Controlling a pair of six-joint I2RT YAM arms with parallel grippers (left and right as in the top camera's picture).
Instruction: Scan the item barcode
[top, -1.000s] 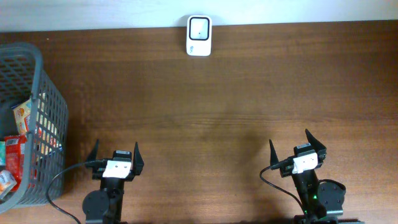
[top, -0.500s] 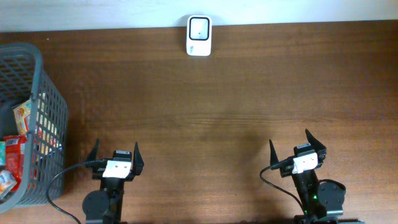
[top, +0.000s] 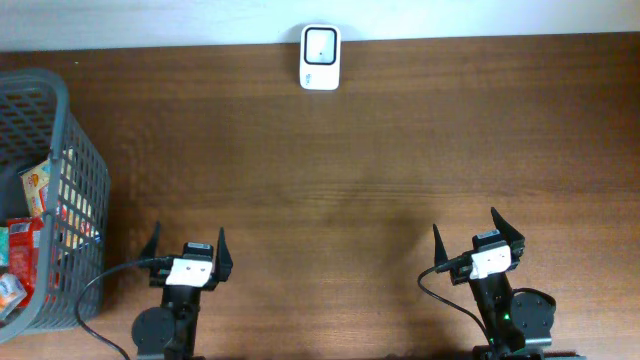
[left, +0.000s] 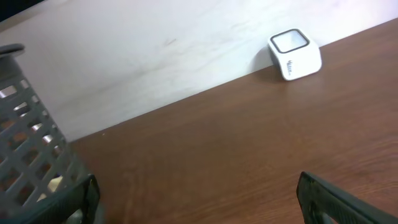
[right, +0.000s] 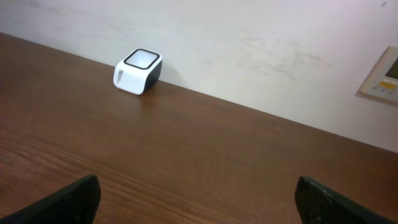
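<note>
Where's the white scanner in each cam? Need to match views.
Overhead: scanner top centre, at the table's far edge.
Left wrist: upper right.
Right wrist: upper left.
Shared landmark: the line where the brown table meets the white wall, right behind the scanner.

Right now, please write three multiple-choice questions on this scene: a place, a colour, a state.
1. Where on the table does the scanner stand? A. far edge, middle B. near left corner C. near right corner
2. What colour is the basket? A. red B. grey C. white
3. How are the left gripper and the right gripper? A. both shut B. both open, empty C. one holds something
Answers: 1 A, it stands by the wall; 2 B, its mesh is grey; 3 B, fingers spread with nothing between.
</note>
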